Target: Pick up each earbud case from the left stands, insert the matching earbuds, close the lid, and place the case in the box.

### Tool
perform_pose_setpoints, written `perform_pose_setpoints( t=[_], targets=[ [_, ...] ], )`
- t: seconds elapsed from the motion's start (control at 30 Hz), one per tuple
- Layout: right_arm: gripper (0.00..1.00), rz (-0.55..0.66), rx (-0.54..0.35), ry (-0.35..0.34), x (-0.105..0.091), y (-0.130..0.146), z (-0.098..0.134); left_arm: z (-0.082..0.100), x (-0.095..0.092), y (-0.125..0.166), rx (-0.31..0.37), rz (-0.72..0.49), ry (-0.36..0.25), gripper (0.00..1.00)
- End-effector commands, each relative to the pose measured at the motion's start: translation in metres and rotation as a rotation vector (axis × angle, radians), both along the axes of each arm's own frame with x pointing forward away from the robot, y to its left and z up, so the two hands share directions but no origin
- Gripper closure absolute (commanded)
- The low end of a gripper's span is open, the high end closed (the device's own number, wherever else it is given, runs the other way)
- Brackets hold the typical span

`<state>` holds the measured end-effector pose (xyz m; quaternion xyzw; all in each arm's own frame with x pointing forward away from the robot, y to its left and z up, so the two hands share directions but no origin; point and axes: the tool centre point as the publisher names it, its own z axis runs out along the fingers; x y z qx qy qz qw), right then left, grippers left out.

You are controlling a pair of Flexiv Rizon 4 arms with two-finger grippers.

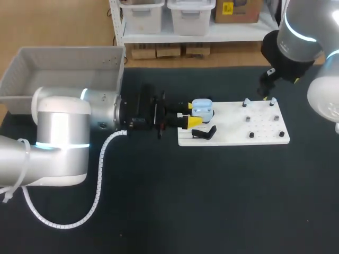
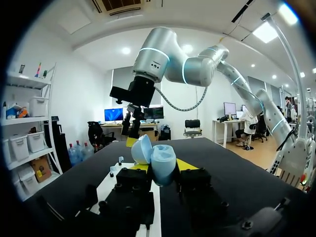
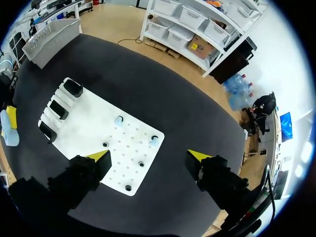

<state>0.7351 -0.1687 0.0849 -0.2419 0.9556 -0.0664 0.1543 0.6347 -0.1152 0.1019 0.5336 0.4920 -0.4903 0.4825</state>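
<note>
Black table point(image 1: 159, 211), matte and dark, spread wide under both arms. At its far left corner, an open grey box point(image 1: 63, 66). Right of the middle, flat on the table, a white board point(image 1: 228, 127) dotted with holes. On the board's left end, three black stands point(image 3: 58, 109) in a row. On its right part, two pale blue earbuds point(image 3: 118, 120) set on pegs, with a few bare black pegs point(image 3: 141, 163) around them, all well apart from one another.

Coming in low from the left, the left arm point(image 1: 63, 127), with a white spiral cable point(image 1: 98, 180) looping down beside it onto the table. At its end the left tool point(image 1: 192, 117), clamped from two sides on a pale blue earbud case point(image 1: 202, 109), over the board's left end and just beside the stands. Cannot tell whether resting on one of them. From the left wrist, lid swung open, case snug between the yellow tips.

High over the board's far right corner, the right arm point(image 1: 299, 37). Below it the right tool point(image 3: 149, 156), fingers spread wide apart, facing down at the earbuds and pegs, well apart from the case.
</note>
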Motion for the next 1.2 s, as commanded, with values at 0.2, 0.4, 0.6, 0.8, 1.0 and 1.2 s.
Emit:
perform_pose_setpoints(
  t=[0.2,0.4,0.6,0.8,1.0,1.2],
  targets=[
    [0.0,-0.001,0.0,-0.002,-0.001,0.0,0.0,0.0,-0.001,0.0,-0.002,0.006,-0.002,1.0],
    [0.0,0.01,-0.014,0.009,0.004,0.002,-0.008,0.0,-0.001,0.0,-0.002,0.006,-0.002,1.0],
    [0.0,0.039,-0.021,0.076,0.009,0.002,-0.024,0.0,-0.001,0.0,-0.002,0.006,-0.002,1.0],
    [0.0,0.062,-0.032,0.111,0.018,0.002,-0.03,0.0,-0.001,0.0,-0.002,0.006,-0.002,1.0],
    [0.07,0.064,-0.051,0.123,0.022,0.001,-0.036,0.0,-0.001,0.0,-0.002,0.006,-0.002,1.0],
    [0.26,0.06,-0.065,0.147,0.017,-0.004,-0.045,0.0,-0.001,0.0,-0.002,0.006,-0.002,1.0]
  ],
)
